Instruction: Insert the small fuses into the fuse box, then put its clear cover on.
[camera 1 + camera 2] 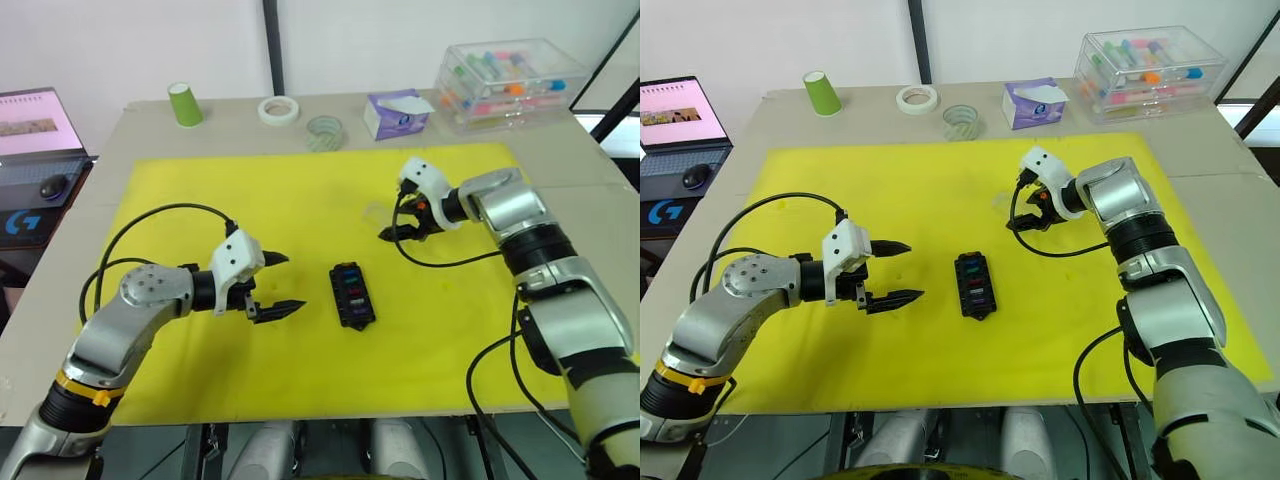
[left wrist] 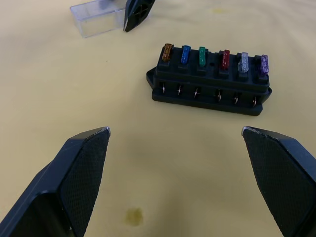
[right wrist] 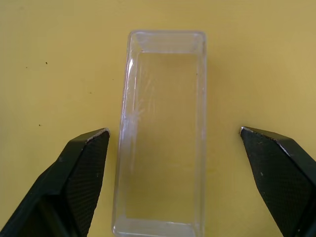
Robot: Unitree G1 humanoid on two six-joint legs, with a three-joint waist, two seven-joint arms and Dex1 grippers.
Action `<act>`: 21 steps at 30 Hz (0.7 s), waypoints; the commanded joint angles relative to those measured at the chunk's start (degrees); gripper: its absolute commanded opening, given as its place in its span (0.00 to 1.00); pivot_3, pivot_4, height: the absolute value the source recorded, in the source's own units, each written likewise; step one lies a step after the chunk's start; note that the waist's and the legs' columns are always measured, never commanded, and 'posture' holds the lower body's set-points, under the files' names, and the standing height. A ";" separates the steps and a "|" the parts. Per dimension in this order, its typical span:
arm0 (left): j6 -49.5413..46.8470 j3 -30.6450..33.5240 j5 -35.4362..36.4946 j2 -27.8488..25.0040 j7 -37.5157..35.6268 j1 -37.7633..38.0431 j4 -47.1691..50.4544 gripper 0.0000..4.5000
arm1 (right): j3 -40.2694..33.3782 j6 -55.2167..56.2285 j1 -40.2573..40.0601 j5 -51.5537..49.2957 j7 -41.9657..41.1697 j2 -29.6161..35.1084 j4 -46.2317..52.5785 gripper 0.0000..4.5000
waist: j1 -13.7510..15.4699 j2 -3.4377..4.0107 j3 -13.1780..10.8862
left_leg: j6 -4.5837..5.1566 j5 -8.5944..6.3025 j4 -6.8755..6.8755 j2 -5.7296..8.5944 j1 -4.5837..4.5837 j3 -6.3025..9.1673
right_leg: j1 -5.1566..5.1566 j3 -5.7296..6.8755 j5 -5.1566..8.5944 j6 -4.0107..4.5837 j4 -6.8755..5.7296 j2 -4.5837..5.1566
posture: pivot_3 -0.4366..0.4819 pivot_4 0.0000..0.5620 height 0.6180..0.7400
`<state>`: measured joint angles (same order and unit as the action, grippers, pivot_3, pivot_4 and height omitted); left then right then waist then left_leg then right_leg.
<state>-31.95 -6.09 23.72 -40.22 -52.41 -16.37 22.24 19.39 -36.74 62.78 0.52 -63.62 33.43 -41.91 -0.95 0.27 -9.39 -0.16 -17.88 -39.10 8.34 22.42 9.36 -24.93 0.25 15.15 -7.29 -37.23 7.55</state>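
the left claw (image 1: 268, 286) hung spread and empty just beside the fuse box (image 1: 352, 294) at the middle of the yellow mat (image 1: 300, 190) on the table, and all six small fuses (image 2: 214, 59) already stood in its slots. farther off, the right claw (image 1: 398, 226) hovered spread over the clear cover (image 3: 163, 133), which lay on the mat well apart from the box, so picking it up and fitting it seemed the only step left.

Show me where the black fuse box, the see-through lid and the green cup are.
fuse box (image 2: 210, 91), left wrist view, on its black front wall.
clear cover (image 3: 163, 148), right wrist view, on its flat middle panel.
green cup (image 1: 185, 105), left eye view, on its side wall.
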 commanded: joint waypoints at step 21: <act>-15.08 -15.23 -3.07 19.03 28.57 18.36 20.35 1.00 | -4.73 -18.78 -2.18 -5.30 -2.42 4.52 28.29 0.42 | 0.53 0.00 0.02 | 0.01 0.00 -0.03 0.05 0.00 0.00 | 0.04 -0.04 0.00 0.00 -0.03 0.04 | 0.48 0.27 1.00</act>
<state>-45.95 -19.64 21.69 -22.37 -27.02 1.49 40.95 16.41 -53.73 59.72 -3.51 -66.20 37.21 -17.30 -0.42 0.28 -9.38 -0.16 -17.88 -39.14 8.38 22.41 9.35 -24.89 0.21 15.15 -7.30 -37.26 7.58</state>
